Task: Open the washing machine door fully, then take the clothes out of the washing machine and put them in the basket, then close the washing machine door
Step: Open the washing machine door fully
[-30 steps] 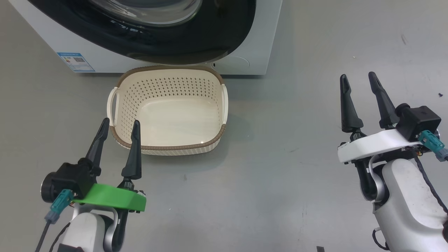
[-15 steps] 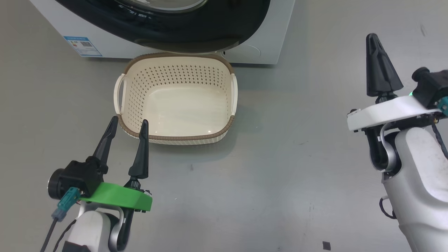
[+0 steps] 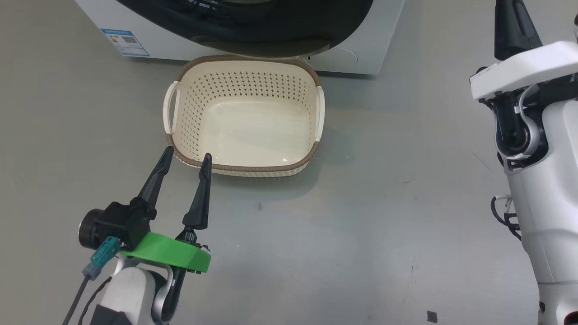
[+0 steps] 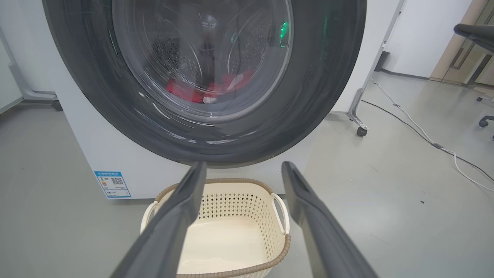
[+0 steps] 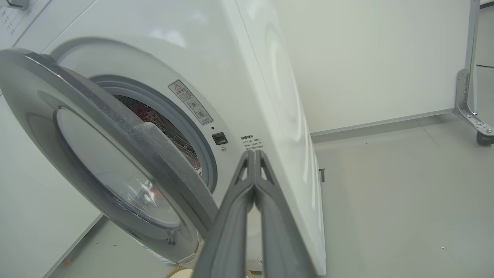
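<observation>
The white washing machine (image 3: 361, 54) stands at the top of the head view. Its door (image 5: 96, 127), black-rimmed with a glass bowl, hangs partly open. Red clothes (image 4: 216, 90) lie in the drum behind the glass, and the clothes (image 5: 154, 116) also show through the door gap. The cream basket (image 3: 246, 169) sits empty on the floor just below the door. My left gripper (image 3: 187, 152) is open, its tips by the basket's near left corner. My right gripper (image 5: 252, 152) is shut on nothing, raised off the machine's front right edge.
Grey floor surrounds the basket. A castor foot (image 4: 359, 129) and a cable (image 4: 424, 139) lie on the floor to the right of the machine. A white panel on a wheeled metal foot (image 5: 474, 123) stands behind. A blue label (image 3: 124, 41) marks the machine's lower front.
My right gripper has shut and risen toward the machine's right side. The head camera has shifted, so the basket and machine sit further right in view. The left gripper stays open.
</observation>
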You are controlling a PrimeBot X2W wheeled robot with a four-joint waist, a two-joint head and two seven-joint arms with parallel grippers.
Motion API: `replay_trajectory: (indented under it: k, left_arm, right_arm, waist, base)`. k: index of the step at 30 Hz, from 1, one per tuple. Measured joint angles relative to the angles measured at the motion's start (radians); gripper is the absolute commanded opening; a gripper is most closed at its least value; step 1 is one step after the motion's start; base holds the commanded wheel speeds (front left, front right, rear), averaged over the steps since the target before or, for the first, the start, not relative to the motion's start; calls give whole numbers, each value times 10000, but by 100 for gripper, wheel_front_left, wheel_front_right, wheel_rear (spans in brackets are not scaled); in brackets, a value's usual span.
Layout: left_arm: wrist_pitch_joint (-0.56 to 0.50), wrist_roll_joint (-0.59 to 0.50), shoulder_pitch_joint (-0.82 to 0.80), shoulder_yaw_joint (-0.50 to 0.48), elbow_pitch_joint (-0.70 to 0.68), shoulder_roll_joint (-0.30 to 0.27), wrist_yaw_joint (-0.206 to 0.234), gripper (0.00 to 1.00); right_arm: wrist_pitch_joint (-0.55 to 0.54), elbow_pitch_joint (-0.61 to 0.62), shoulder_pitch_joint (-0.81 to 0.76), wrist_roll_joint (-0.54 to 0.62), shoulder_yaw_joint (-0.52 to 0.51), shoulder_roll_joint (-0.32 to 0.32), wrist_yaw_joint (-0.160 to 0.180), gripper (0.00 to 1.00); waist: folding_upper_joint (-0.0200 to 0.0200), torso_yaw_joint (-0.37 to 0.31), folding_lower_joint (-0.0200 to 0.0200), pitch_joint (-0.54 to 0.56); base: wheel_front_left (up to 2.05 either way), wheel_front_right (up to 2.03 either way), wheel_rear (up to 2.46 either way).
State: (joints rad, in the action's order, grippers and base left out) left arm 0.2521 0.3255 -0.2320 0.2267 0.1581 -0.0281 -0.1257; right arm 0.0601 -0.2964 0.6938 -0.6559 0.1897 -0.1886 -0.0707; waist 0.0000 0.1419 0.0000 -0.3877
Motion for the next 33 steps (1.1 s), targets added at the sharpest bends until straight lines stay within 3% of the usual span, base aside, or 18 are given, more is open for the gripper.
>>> replay_trajectory:
  k: [12,25,33]
  left_arm:
    - [0,257,5,332,111,0,0,100]
    - [0,497,-55,548,128,-2,0,100]
    - [0,759,-254,625,190,2,0,100]
  right_arm:
    - [-1478,-1093,1442,-1197,-755,100,224,0]
    - [-2949,-2088,3018,-2861,-1547,688,961,0]
    - [-3503,-2502,3828,-3093,-1728,571,1254,0]
  waist:
    - [0,417,0,-127]
    - [0,896,0,-423]
    - [0,1236,0,-591]
  base:
    - [0,0,0]
    - [0,0,0]
    - [0,0,0]
